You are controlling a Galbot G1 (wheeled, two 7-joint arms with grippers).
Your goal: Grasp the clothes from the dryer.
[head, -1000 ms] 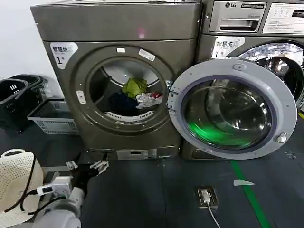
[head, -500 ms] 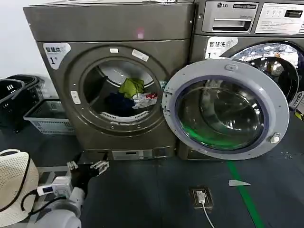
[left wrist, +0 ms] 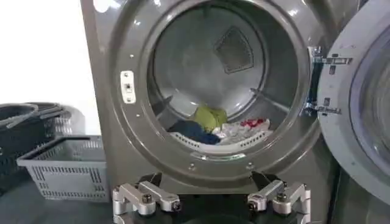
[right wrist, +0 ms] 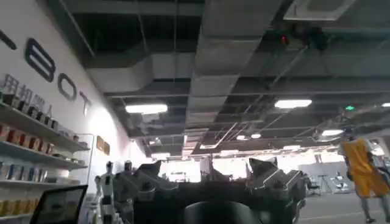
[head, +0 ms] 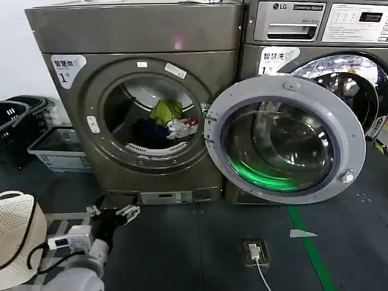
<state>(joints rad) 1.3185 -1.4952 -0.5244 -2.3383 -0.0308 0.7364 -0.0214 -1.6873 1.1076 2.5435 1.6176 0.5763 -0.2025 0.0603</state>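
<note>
The dryer (head: 139, 36) stands at the left with its round door (head: 285, 139) swung wide open to the right. Inside the drum lie the clothes (head: 165, 121): a yellow-green piece on top, a dark navy one below, and a white-and-red one beside them. In the left wrist view the clothes (left wrist: 213, 125) rest at the drum's front lip. My left gripper (head: 112, 213) hangs low in front of the dryer's base, open and empty (left wrist: 210, 204), well short of the porthole. My right gripper (right wrist: 210, 182) points up at the ceiling, open and empty.
An LG machine (head: 315, 24) stands right of the dryer, partly behind the open door. A grey basket (head: 57, 148) and a black basket (head: 15, 121) sit at the left. A white perforated container (head: 18, 236) is beside my left arm. A floor socket (head: 253, 250) lies ahead.
The dryer and its door have slid a little to the left in the head view. My left gripper stays in the same place, still open.
</note>
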